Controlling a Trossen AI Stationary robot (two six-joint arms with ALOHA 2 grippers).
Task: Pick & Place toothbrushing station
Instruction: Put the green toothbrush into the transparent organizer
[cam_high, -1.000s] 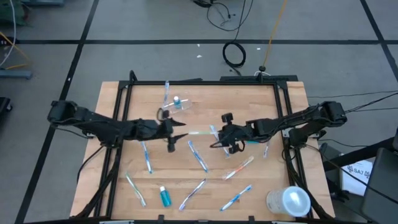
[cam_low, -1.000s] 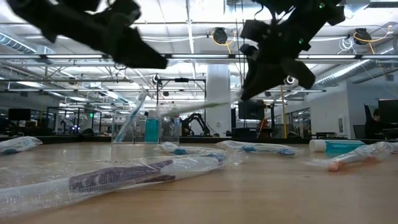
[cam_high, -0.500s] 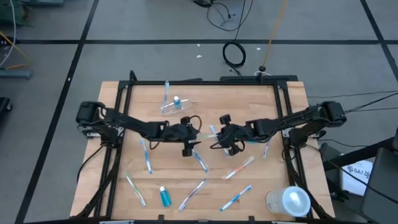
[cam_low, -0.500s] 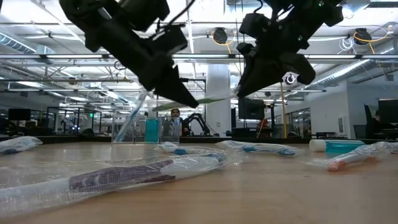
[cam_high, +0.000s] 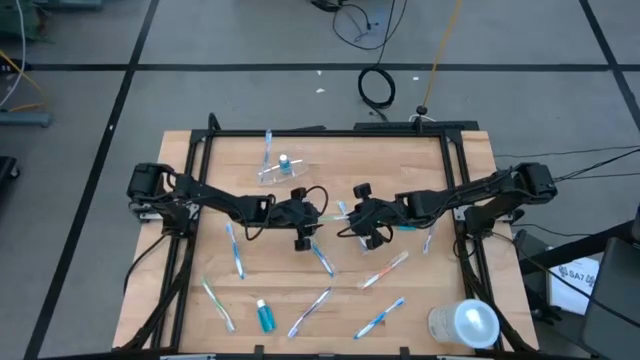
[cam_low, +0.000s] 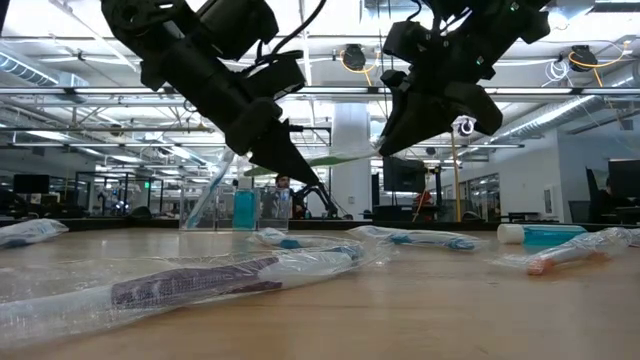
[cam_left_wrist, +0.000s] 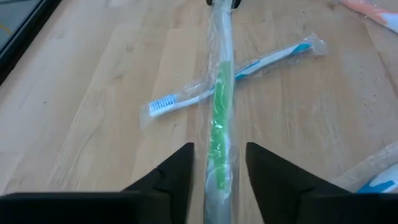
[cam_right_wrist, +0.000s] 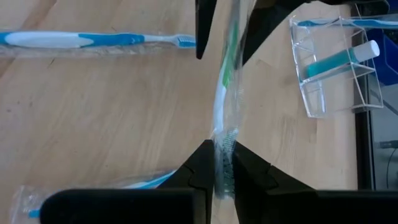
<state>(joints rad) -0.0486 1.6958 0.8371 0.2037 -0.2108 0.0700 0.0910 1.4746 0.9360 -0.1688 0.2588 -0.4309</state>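
A green-and-white toothbrush in a clear wrapper (cam_high: 330, 213) hangs in the air over the table's middle; it also shows in the low view (cam_low: 340, 158). My right gripper (cam_right_wrist: 221, 165) is shut on one end of it. My left gripper (cam_left_wrist: 219, 171) is open, with one finger on each side of the brush's other end (cam_left_wrist: 219, 180), not plainly touching it. A clear holder (cam_high: 283, 166) at the far left-centre holds a teal toothpaste tube (cam_right_wrist: 339, 59) and a toothbrush. My right gripper pinches the wrapped toothbrush's bristle end (cam_right_wrist: 222, 140) between its two fingers. The fingers come slanting down from the table's right. The brush is lifted clear of the table, about level, its green handle (cam_right_wrist: 229, 62) pointing toward the table's left.
Several wrapped toothbrushes lie scattered on the wooden table, among them one under the held brush (cam_left_wrist: 230, 71) and one nearer the front (cam_high: 318, 256). A teal tube (cam_high: 265, 316) lies near the front edge. A large whitish cylinder (cam_high: 465, 324) stands at the front right.
My left gripper has gone toward the table's right, to the free end of the held toothbrush, and its open fingers now stand on either side of that end. The toothbrush has stayed lifted and about level.
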